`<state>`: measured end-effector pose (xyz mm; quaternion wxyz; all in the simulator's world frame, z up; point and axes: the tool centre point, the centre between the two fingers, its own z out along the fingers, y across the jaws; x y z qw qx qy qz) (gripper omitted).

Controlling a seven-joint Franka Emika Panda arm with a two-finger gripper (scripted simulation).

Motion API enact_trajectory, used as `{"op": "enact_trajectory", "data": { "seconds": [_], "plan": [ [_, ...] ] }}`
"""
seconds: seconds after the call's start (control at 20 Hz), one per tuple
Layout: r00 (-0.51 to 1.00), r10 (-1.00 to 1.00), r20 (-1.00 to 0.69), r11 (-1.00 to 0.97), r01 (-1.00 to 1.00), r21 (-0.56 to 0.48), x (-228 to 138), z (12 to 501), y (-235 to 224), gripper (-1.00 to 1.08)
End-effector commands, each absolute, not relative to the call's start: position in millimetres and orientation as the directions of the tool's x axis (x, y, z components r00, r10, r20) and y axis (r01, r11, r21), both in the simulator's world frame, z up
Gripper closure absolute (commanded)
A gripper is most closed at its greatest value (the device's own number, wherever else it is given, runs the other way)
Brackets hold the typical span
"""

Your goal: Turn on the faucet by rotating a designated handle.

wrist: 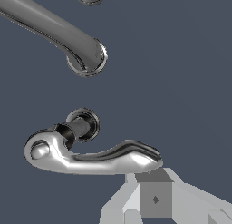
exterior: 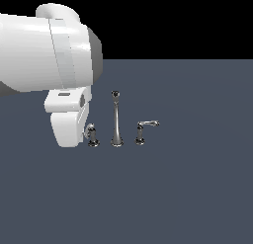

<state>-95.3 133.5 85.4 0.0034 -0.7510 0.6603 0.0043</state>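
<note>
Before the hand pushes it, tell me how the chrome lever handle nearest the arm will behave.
The handle looks like rigid polished metal, so it probably won't flex. Its smooth, curved chrome surface may let the hand slide along it. It sits on a short post fixed to the surface, so a sideways push likely swings it around that post rather than tipping or shifting it.

The scene is seen in the exterior view from a low, fairly distant side position, with the faucet (exterior: 116, 120) standing small at mid-frame. In the wrist view the floor is looked down on from close above. The handle (wrist: 90, 155) (exterior: 92, 134) and spout (wrist: 54, 30) are shared by both views.
</note>
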Motion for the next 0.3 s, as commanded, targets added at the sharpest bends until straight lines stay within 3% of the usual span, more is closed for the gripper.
{"op": "enact_trajectory", "data": {
  "seconds": [0.0, 0.25],
  "plan": [
    [0.083, -0.997, -0.004, -0.083, -0.997, -0.001, -84, 86, 100, 1.08],
    [0.067, -0.998, 0.0, -0.067, -0.998, 0.0, -75, 86, 74, 1.08]
  ]
}}
